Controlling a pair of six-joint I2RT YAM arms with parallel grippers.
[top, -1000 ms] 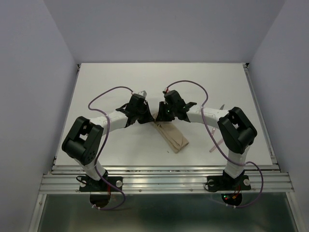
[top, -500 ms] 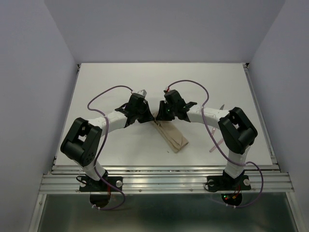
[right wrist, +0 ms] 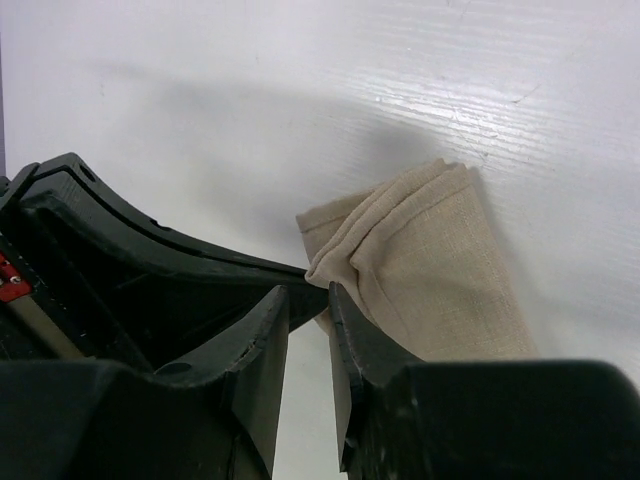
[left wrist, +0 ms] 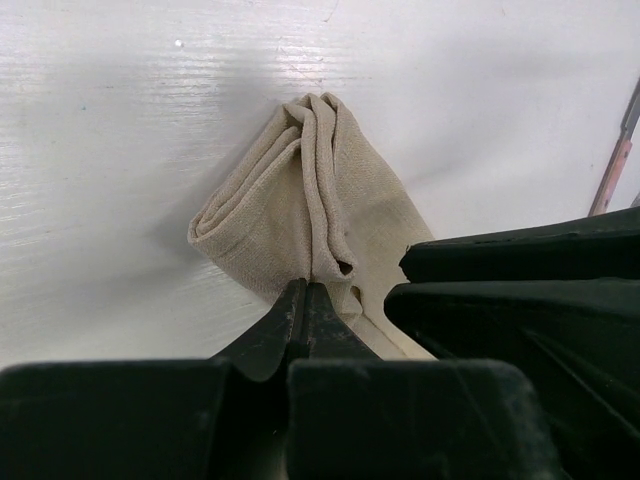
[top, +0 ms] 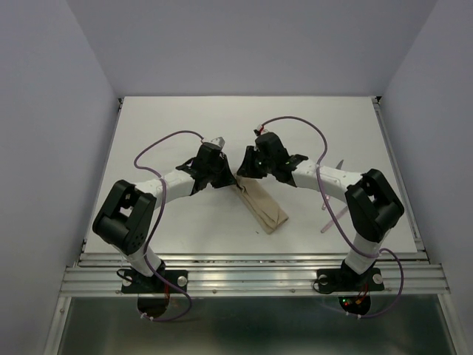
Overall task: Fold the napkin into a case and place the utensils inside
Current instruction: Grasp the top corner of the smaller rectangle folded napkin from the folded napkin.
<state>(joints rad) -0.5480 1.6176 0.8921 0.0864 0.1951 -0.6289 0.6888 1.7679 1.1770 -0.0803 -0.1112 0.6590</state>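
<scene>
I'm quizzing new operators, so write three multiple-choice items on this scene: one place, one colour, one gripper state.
1. Where do the utensils lie?
A) inside the napkin
B) on the bare table, right of the napkin
C) in a gripper

2. What colour is the napkin?
A) beige-tan
B) blue
C) red checked

3. How is the left gripper?
A) wide open above the table
B) shut on the napkin's edge
C) shut on a fork

Answers:
1 B: the pink handles show on the white surface, apart from the cloth.
2 A: it is plain tan in every view.
3 B: its wrist view shows the fingers pinched together on a fold.
</scene>
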